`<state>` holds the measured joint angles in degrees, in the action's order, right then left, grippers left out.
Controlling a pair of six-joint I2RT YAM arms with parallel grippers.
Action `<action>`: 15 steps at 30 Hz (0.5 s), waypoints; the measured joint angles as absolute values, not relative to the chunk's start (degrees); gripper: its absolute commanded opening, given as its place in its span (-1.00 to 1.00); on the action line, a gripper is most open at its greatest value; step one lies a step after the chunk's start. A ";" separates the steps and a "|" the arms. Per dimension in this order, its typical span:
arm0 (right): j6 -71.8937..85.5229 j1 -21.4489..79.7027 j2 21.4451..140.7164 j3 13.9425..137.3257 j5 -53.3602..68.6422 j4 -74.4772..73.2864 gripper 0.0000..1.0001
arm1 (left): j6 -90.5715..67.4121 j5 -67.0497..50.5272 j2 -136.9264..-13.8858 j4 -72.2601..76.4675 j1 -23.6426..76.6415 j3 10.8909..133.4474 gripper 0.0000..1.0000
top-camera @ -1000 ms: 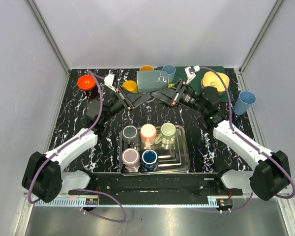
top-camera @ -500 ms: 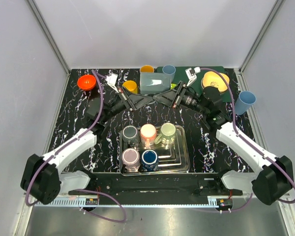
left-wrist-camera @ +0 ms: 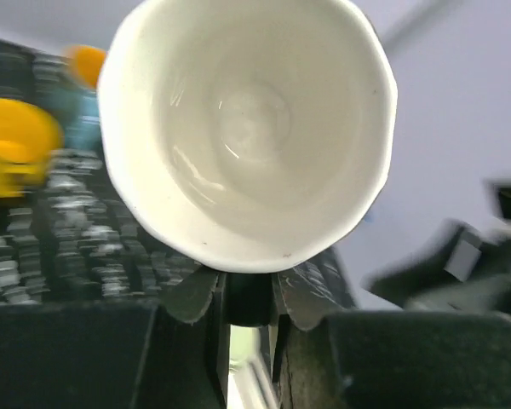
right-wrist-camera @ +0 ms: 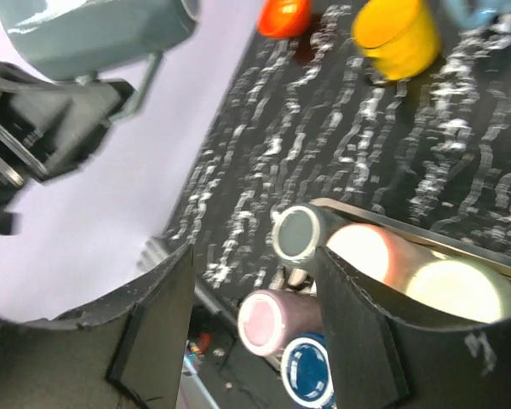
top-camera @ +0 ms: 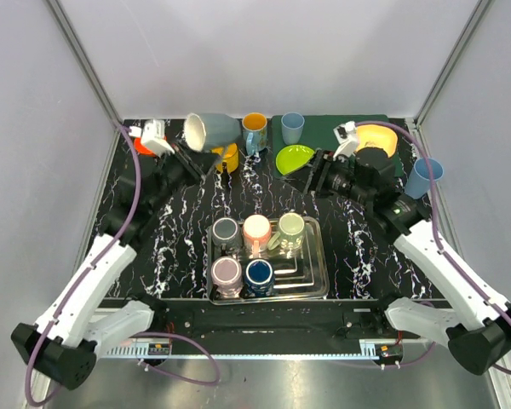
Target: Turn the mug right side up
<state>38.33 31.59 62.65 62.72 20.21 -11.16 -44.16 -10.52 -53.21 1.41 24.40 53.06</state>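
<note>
Sideways over the black table (top-camera: 180,240) hangs the mug (top-camera: 211,130), handle pinched in left claw (left-wrist-camera: 245,300); right claw (top-camera: 317,177) gapes empty; grey walls (top-camera: 264,60).

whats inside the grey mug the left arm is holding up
Nothing: the mug shows a bare white glazed inside with only glare. In the wrist view its rim covers most of the handle pinched by the left gripper.

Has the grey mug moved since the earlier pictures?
Yes. The grey mug, held by the left gripper, has gone left: it was beside the blue cup, now it is left of the orange cup.
</note>
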 measured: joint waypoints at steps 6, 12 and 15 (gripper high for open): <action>32.03 31.62 57.49 65.87 4.91 -26.17 0.24 | -31.62 9.52 -65.12 -22.87 17.56 70.46 -1.00; 28.18 31.62 53.87 66.06 -3.22 -33.08 0.24 | -26.85 13.76 -80.27 -31.27 10.50 70.91 -1.00; 27.55 31.62 53.98 65.95 -3.97 -34.02 0.24 | -25.58 13.54 -88.01 -33.45 10.52 71.09 -1.00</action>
